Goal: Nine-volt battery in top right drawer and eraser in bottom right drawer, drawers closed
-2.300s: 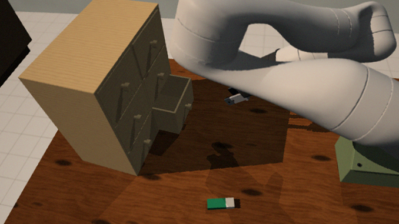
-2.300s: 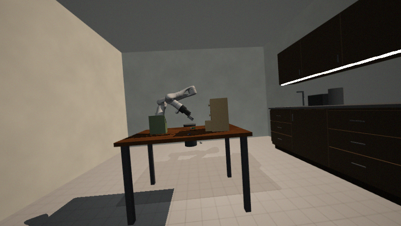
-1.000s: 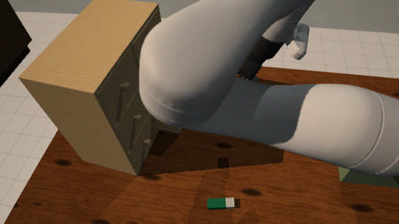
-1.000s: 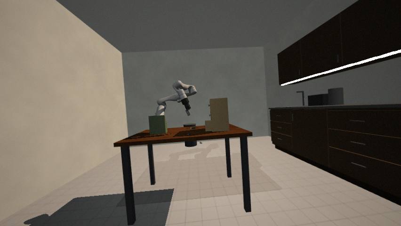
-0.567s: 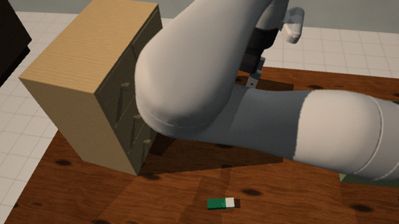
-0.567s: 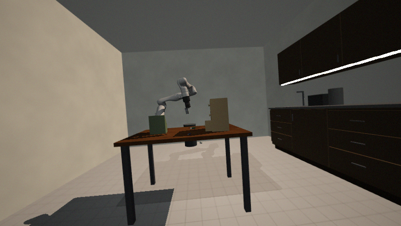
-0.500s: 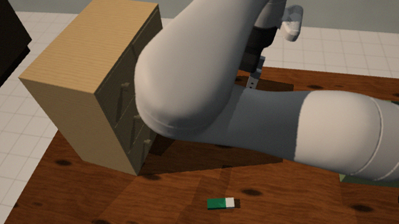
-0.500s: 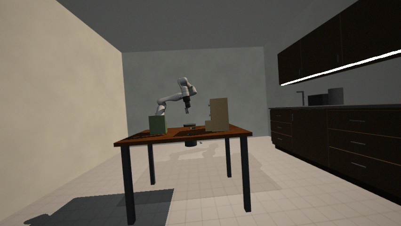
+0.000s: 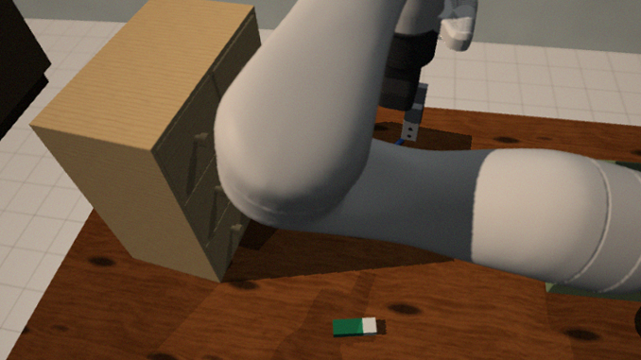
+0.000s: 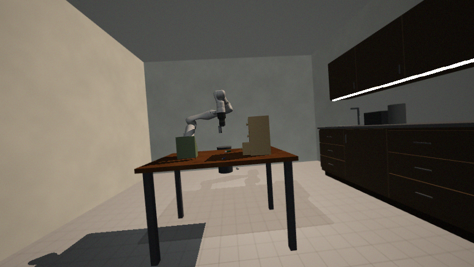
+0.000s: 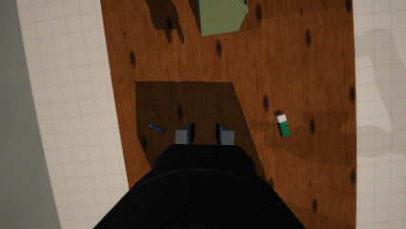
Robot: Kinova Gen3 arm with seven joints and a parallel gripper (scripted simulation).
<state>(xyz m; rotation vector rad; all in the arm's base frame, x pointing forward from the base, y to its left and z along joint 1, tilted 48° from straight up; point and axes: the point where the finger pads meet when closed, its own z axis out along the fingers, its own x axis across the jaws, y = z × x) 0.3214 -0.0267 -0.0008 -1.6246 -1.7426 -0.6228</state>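
The small wooden chest (image 9: 140, 63) (image 10: 260, 136) stands upright. Its bottom right drawer (image 10: 245, 148) sticks well out in the exterior view; my arm hides it in the top view. The left-column fronts in the top view look flush; the right column is mostly hidden there. The green and white eraser (image 9: 347, 327) (image 10: 227, 151) (image 11: 284, 128) lies on the table. I cannot make out a nine-volt battery. A thin blue rod-like thing (image 11: 156, 128) (image 10: 223, 158) lies in the chest's shadow. My gripper (image 11: 205, 130) (image 10: 220, 129) points down above the table, partly open, nothing between its fingers.
A green box (image 10: 185, 147) (image 11: 219, 19) (image 9: 559, 289) stands on the table (image 9: 109, 352) (image 11: 286, 72), across from the drawer fronts. My arm (image 9: 303, 123) passes in front of the chest in the top view and hides much of the table's middle.
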